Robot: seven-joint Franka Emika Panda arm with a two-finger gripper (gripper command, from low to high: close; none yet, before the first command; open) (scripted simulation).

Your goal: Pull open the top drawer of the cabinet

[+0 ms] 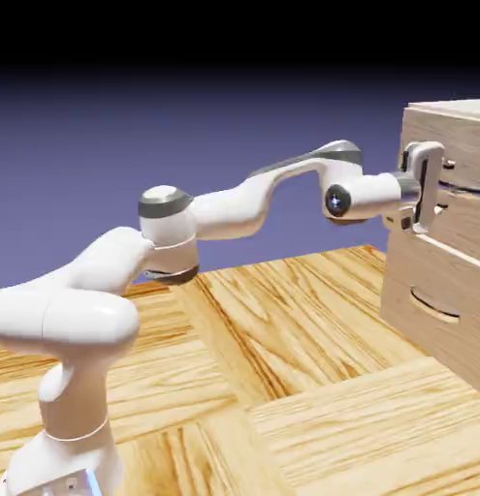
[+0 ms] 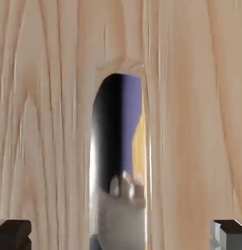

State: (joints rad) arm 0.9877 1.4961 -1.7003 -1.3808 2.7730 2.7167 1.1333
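Note:
The cabinet (image 1: 447, 262) stands at the right of the exterior view, light-brown wood with two stacked drawers. My gripper (image 1: 433, 192) is pressed up to the front of the top drawer (image 1: 468, 155), one finger above and one below its thin handle (image 1: 449, 186). In the hand view the drawer's wood fills the frame and the shiny curved handle (image 2: 120, 161) runs up the middle. The two fingertips (image 2: 12, 234) sit far apart in the bottom corners, clear of the handle. My gripper (image 2: 121, 235) is open around the handle.
The lower drawer (image 1: 432, 281) with its own curved handle (image 1: 433, 308) sits just beneath my hand. The wooden table (image 1: 282, 368) stretches between the robot's base and the cabinet.

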